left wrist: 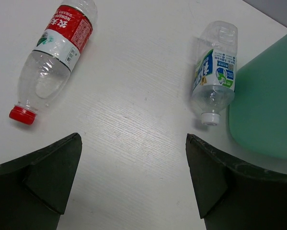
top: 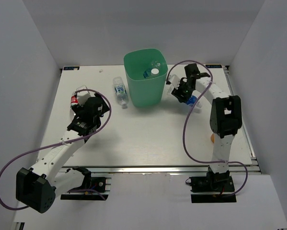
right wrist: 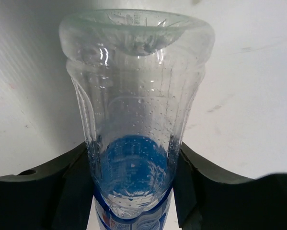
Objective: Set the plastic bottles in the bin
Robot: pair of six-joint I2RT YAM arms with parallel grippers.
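We count four bottles with certainty: one blue-labelled bottle [top: 153, 71] inside the bin [top: 133, 93], a second blue-labelled bottle [left wrist: 215, 72] lying on the desk [top: 148, 139] just beside the bin, one red-labelled bottle [left wrist: 52, 57] with a red cap lying near the left pincer [left wrist: 132, 143], and one clear bottle [right wrist: 136, 86] clamped between the fingers of the right pincer [right wrist: 132, 153], off to the bin's right. The left pincer stands wide apart and holds nothing. One small orange object [top: 212, 138] shows on the desk, mostly hidden behind the right arm [top: 223, 115].
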